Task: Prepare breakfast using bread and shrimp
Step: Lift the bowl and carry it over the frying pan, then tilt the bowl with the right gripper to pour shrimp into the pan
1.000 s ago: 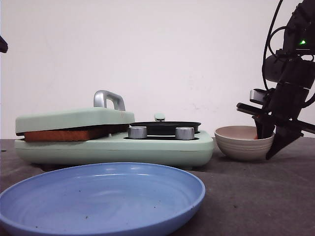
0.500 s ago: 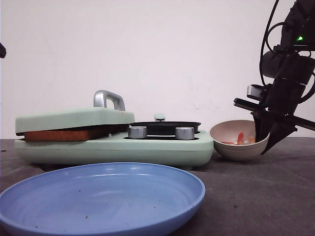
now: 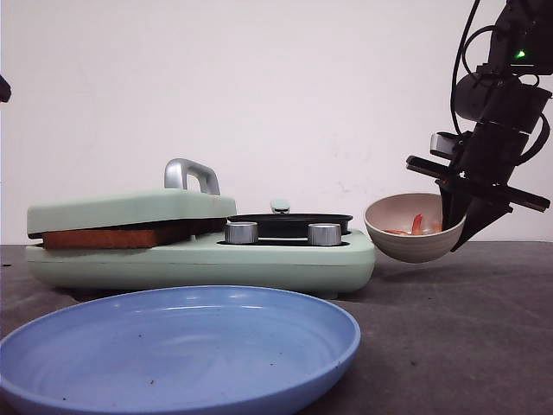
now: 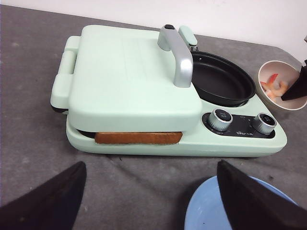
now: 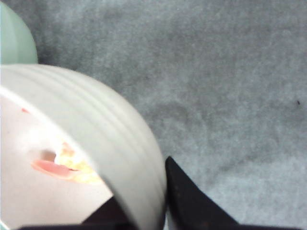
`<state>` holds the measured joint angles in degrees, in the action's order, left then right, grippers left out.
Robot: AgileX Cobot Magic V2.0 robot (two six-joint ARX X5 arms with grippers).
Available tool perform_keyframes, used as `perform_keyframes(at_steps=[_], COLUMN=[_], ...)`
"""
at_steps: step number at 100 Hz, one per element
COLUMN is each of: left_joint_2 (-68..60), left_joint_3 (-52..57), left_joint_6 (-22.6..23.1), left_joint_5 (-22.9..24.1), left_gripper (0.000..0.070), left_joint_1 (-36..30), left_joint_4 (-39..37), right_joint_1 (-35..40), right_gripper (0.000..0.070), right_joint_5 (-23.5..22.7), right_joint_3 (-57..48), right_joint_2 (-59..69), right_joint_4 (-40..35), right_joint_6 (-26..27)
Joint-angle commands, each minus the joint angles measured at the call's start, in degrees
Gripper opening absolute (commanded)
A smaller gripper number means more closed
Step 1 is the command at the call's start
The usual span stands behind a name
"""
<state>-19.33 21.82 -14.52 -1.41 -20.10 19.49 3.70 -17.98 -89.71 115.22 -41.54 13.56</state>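
Observation:
Bread (image 3: 108, 237) lies inside the mint green sandwich press (image 3: 130, 210), only its brown crust (image 4: 138, 138) showing under the closed lid. Orange-red shrimp (image 3: 417, 223) lie in a beige ribbed bowl (image 3: 410, 246). My right gripper (image 3: 458, 226) is shut on the bowl's rim, one finger inside and one outside (image 5: 184, 194), holding it off the table, tilted toward the black pan (image 3: 289, 221). In the right wrist view the bowl's wall (image 5: 96, 124) fills the frame beside the shrimp (image 5: 62, 163). My left gripper (image 4: 149, 165) hangs open above the table before the press, holding nothing.
The press and pan share one mint green appliance (image 3: 259, 259) with two silver knobs (image 3: 325, 233) and a silver lid handle (image 3: 192, 173). A large blue plate (image 3: 173, 346) sits at the table's front. Grey cloth covers the table (image 3: 449, 346).
My right gripper has risen and shifted left with the bowl. The bowl has left the table and now tilts toward the pan, showing the shrimp inside.

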Motion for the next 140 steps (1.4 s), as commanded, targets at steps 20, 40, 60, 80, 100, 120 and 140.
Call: perform_keyframes(at_steps=[20,40,60,80,100,120,140], left_joint_2=[-0.04,-0.04,-0.04,-0.04,-0.04,-0.04,-0.02], left_joint_3=[0.61,0.61,0.61,0.61,0.61,0.61,0.61], left_joint_6=[0.37,0.37,0.39,0.39,0.42,0.42,0.85], left_joint_5=[0.13,0.13,0.13,0.13,0.09,0.09,0.07], left_gripper=[0.047,0.047,0.047,0.047,0.047,0.047,0.047], left_joint_1=[-0.17,-0.17,-0.17,-0.17,-0.17,-0.17,-0.17], left_joint_4=[-0.61,-0.63,-0.63,-0.63,-0.57,0.39,2.16], right_joint_1=[0.04,0.46,2.43,6.62,12.07,16.48,19.04], right_gripper=[0.0002,0.0002,0.0002,0.0002,0.0002,0.0002,0.0002], right_joint_5=[-1.2,-1.64,-1.64,-1.53,0.37,7.61,16.66], right_joint_3=[-6.25,-13.55,-20.76,-24.11,-24.11,-24.11,-24.09], right_joint_2=[1.11,1.11,1.11,1.11,1.29,2.16,3.74], right_joint_4=[-1.29,-5.18,-7.37,-5.29,1.7,6.88,9.16], right_joint_6=[0.07,-1.66,-2.4,-1.09,1.14,-1.03,-5.75])
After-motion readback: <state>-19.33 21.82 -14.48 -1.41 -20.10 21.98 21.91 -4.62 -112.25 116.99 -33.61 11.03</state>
